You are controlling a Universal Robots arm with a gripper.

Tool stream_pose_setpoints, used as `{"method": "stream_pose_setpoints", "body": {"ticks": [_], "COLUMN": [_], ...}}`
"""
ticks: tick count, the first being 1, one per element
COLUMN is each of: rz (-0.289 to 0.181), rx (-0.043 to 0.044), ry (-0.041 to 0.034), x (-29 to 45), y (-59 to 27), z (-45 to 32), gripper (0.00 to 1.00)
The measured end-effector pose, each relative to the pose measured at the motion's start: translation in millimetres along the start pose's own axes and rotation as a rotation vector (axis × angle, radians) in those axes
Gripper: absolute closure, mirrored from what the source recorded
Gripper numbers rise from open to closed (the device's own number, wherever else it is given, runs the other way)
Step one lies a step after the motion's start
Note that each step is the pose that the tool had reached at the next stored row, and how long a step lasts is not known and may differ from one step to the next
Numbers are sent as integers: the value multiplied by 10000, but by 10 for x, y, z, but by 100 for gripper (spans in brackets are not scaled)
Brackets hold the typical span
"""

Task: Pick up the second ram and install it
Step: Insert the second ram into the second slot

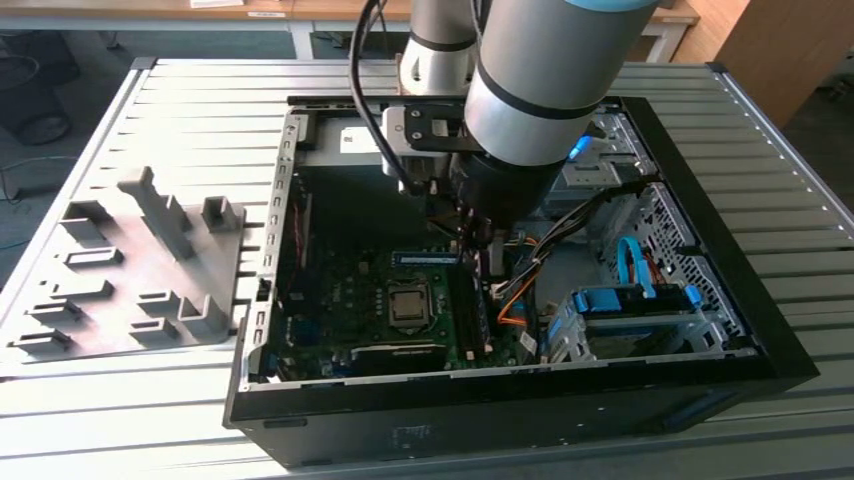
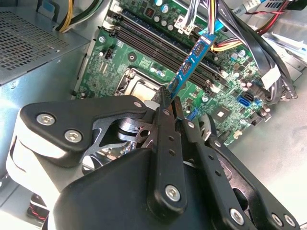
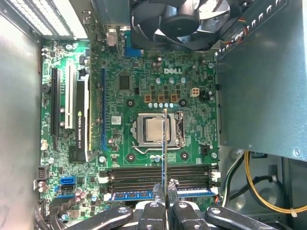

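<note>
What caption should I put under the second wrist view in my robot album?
The pincer grips the second ram over the green motherboard.

So the counter (image 1: 160, 420) is one of those ribbed grey metal tops, with long slats running right across it. The light on it is soft and even, with a paler sheen toward the far side. Behind it there's a wood-topped desk (image 1: 120, 10) on white legs. The floor (image 1: 94, 55) under that looks dark blue-grey, and some dark rounded thing (image 1: 27, 95) sits on it at the exterior view's left, can't tell what. There's a light-brown wooden panel (image 1: 774, 45) off at the far right corner.
</note>
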State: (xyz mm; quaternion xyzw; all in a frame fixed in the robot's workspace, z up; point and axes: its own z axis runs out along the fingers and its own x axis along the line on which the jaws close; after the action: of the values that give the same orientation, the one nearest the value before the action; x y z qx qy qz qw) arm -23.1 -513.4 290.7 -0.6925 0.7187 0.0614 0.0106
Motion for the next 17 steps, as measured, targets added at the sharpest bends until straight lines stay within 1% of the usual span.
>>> {"method": "stream_pose_setpoints", "body": {"ticks": [10,12,17], "rz": [460,640,1267], "rx": [47,65,129], "ry": [-31,-41,-68], "x": [0,0,1], "y": [0,0,0], "z": [1,2,6], "gripper": [86,86,86]}}
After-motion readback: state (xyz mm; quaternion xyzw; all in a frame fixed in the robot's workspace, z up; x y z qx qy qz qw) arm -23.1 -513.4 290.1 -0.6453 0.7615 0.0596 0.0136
